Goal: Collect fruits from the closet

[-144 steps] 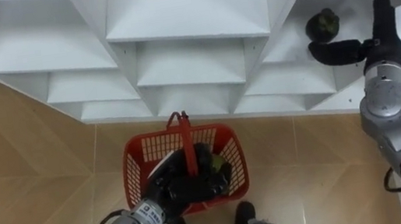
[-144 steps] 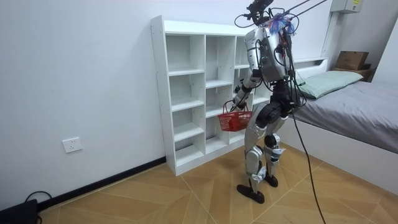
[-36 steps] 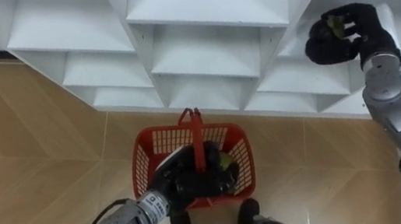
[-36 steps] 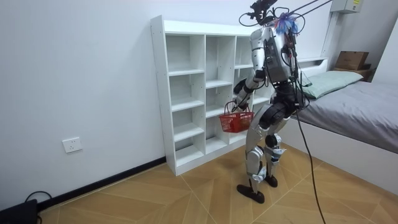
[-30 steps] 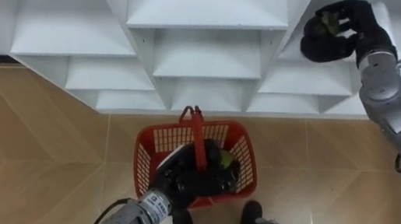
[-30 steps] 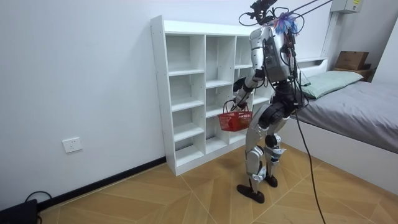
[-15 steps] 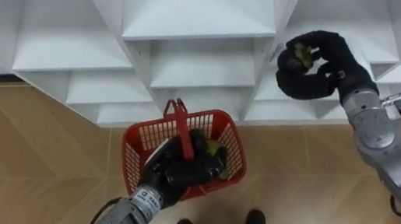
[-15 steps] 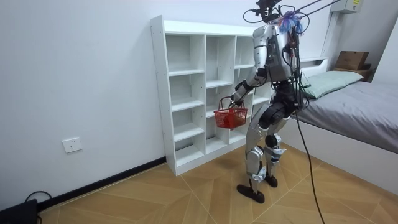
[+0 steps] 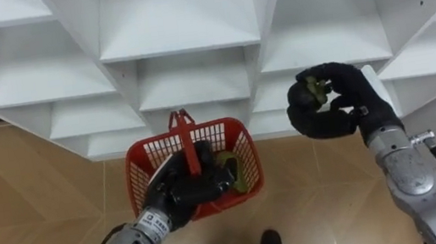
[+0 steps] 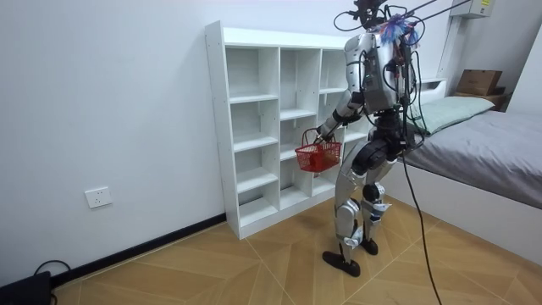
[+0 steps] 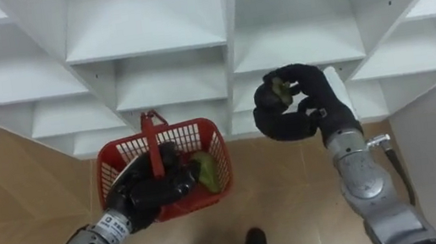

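Out of the closet (image 10: 254, 127) compartment where it was reaching a few seconds back, the right hand (image 9: 344, 106) has come away with a small dark fruit (image 9: 314, 89) and swung in toward the middle, and the basket (image 10: 318, 157) now hangs a touch higher than it did before. From where I stand, the tall white closet with its open cubbies stands against the wall. The robot is upright close in front of it, facing the shelves. The bed (image 10: 491, 152) with its pale green pillow (image 10: 445, 110) lies at about three o'clock of the robot in the room view. Wooden floor (image 10: 254, 263) runs underneath. Looking down from the robot's head, the red mesh basket hangs at about seven o'clock of the picture's middle, out in front of the lower shelves and above the floor. The left hand (image 9: 178, 189) has its fingers curled round the basket's upright handle and carries it. Inside the basket, toward its right side, lies a yellow-green fruit (image 9: 232, 171), partly hidden by that hand. The right hand is at about two o'clock of the basket, near it but not over it. Its fingers and thumb pinch the dark fruit at their tips, so that much of it shows between them.
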